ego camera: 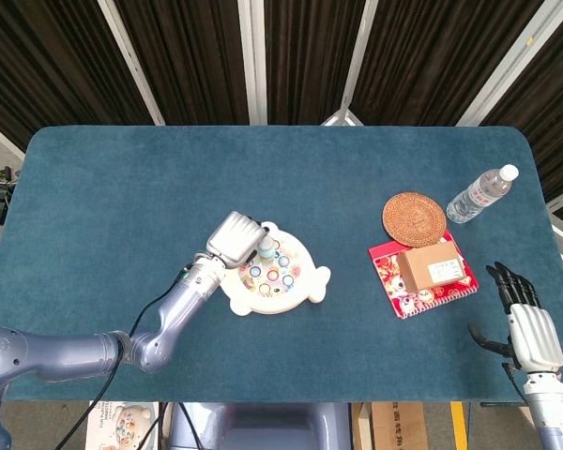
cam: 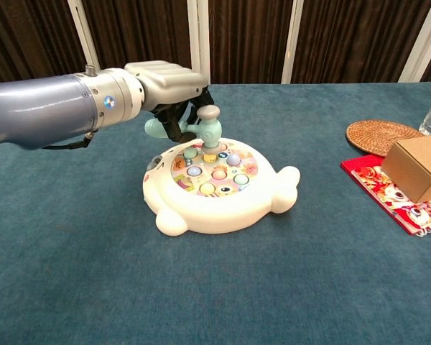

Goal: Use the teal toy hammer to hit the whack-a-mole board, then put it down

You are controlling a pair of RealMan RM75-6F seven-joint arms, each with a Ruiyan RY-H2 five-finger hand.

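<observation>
The hammer [cam: 201, 131] is teal with a grey head. It is held above the rear left part of the board [cam: 215, 188], head pointing down, with the striking face on or just above a peg at the rear of the peg field; the chest view does not settle whether there is contact. In the head view the hammer [ego camera: 264, 247] shows only as a small piece beside the hand, over the far-left part of the board [ego camera: 274, 275].

The left hand [cam: 169, 83] wraps the handle from above, fingers curled around it, with the rounded handle end protruding on the arm side. The left hand [ego camera: 235, 240] reaches in from the lower left of the surface [ego camera: 122, 206].

The right hand [ego camera: 528, 328] sits at the lower right edge of the head view, fingers straight and apart, holding nothing, well apart from the board.

Step in hand, as a judgement: the striking step. The hammer is at or near the bottom of a stroke on the board.

Next move, as a judgement:
1. Lift the hammer head clear of the pegs before any sideways travel, so the board is not dragged.
2. If a further strike is wanted, keep the head vertical over a peg.
3. For the set-down, carry the hammer to bare surface beside the board, lower it until it rests, then release.

Further out, right of the board, lie a woven coaster [ego camera: 415, 218], a cardboard box [ego camera: 435, 269] on a red booklet [ego camera: 392, 277], and a water bottle [ego camera: 481, 194].
</observation>
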